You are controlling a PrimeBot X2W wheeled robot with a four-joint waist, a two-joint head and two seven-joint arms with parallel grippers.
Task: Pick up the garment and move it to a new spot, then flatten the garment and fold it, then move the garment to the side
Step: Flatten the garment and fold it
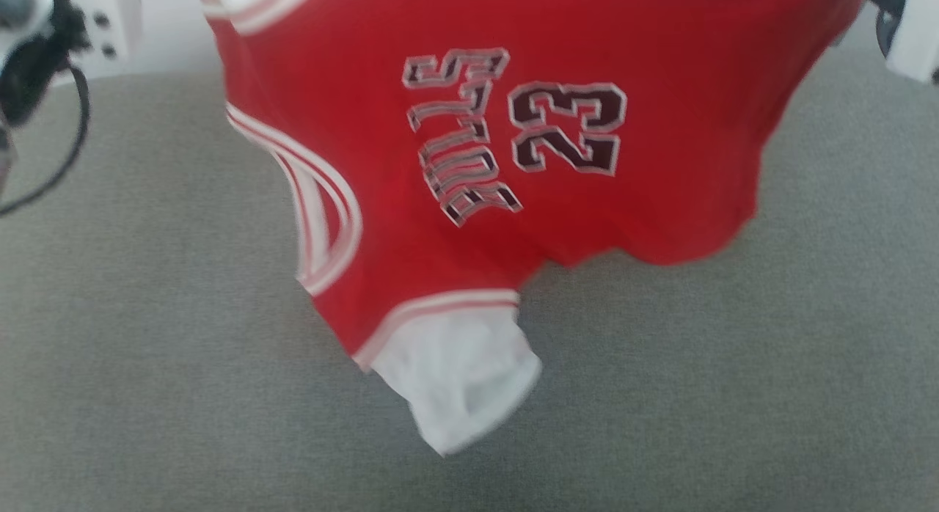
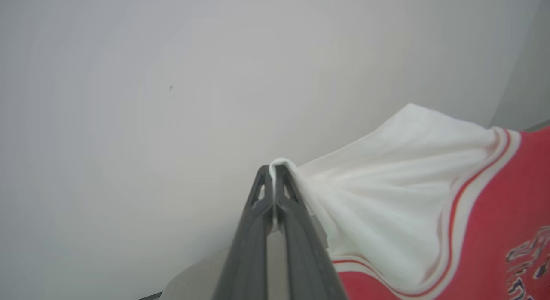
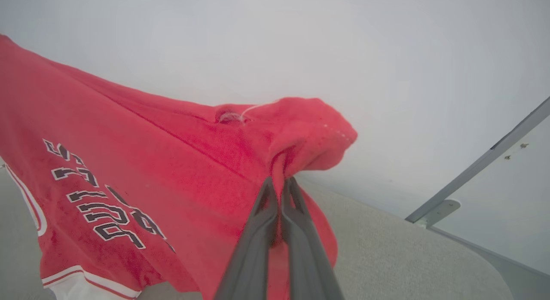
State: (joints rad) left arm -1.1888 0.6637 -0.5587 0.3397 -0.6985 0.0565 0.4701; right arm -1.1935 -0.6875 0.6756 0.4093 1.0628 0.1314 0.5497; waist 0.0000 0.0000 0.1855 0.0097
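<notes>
While it hangs spread between the two arms, the garment [image 1: 660, 204] droops over the grey surface [image 1: 147, 365] — a red jersey with black, white-edged "BULLS 23" lettering [image 1: 513, 123] turned sideways and striped red-and-white trim looping round the armhole. One white sleeve [image 1: 455, 380] dangles lowest; I cannot tell if it touches the surface. The left gripper [image 2: 273, 167] is pinched tight on the edge of the second white sleeve [image 2: 386, 171]. The right gripper [image 3: 280, 180] is clamped on a bunched red corner — cloth pulled taut.
</notes>
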